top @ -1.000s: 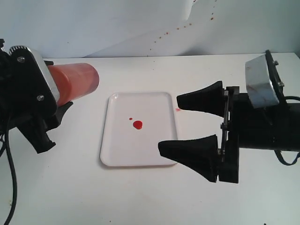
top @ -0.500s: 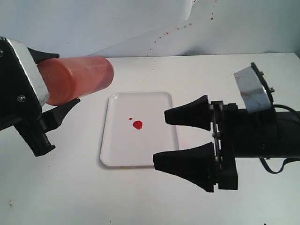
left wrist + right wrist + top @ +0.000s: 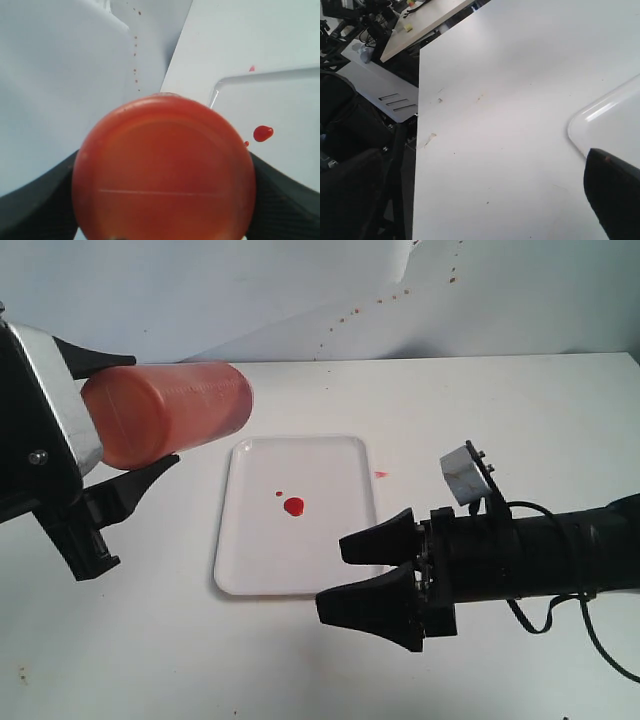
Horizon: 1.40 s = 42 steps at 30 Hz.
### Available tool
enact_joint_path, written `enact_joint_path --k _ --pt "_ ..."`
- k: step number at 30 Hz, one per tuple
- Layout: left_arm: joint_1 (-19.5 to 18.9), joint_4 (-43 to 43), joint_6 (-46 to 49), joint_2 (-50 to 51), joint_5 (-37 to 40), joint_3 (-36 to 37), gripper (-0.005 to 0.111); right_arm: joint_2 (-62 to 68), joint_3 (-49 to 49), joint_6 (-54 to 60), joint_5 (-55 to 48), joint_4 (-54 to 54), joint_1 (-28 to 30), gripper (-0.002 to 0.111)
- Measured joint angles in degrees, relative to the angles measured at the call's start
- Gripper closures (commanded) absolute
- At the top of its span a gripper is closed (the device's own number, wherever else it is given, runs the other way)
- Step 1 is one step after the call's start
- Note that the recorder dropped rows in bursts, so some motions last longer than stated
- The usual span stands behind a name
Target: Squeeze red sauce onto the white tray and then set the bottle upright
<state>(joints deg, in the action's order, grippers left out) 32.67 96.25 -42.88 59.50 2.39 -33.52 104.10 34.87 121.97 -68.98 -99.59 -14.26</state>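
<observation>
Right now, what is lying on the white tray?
Two red sauce drops near the middle of the tray. The right tool hides its near right corner, so anything there cannot be seen.

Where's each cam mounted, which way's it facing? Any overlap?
Exterior: off the arms, angled down across the table at the white tray; shows left gripper clamping the bottle, right gripper open.
Left wrist: behind the bottle's base, facing the tray corner and red sauce; its fingers flank the bottle.
Right wrist: faces bare table and a tray corner; both fingers show.
Shared: all see the tray; exterior and left wrist share bottle, sauce.
</observation>
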Motion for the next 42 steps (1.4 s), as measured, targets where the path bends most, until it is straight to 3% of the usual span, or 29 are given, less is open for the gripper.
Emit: enact_joint_path --k 7,25,35,42 --pt "0.0 0.1 0.0 0.0 -4.1 0.0 0.107 0.3 2.7 0.1 0.0 -0.1 0.0 0.003" --pt "0.0 0.4 0.0 0.0 -5.5 0.0 0.107 0.1 5.8 -2.5 -0.1 -0.4 -2.0 0.003" --pt "0.0 0.4 0.0 0.0 -5.5 0.0 0.107 3.9 11.1 -25.9 -0.5 -0.1 -5.0 0.009" --pt "0.0 0.4 0.1 0.0 -5.5 0.0 0.107 6.2 17.7 -35.3 -0.4 -0.1 -5.0 0.010"
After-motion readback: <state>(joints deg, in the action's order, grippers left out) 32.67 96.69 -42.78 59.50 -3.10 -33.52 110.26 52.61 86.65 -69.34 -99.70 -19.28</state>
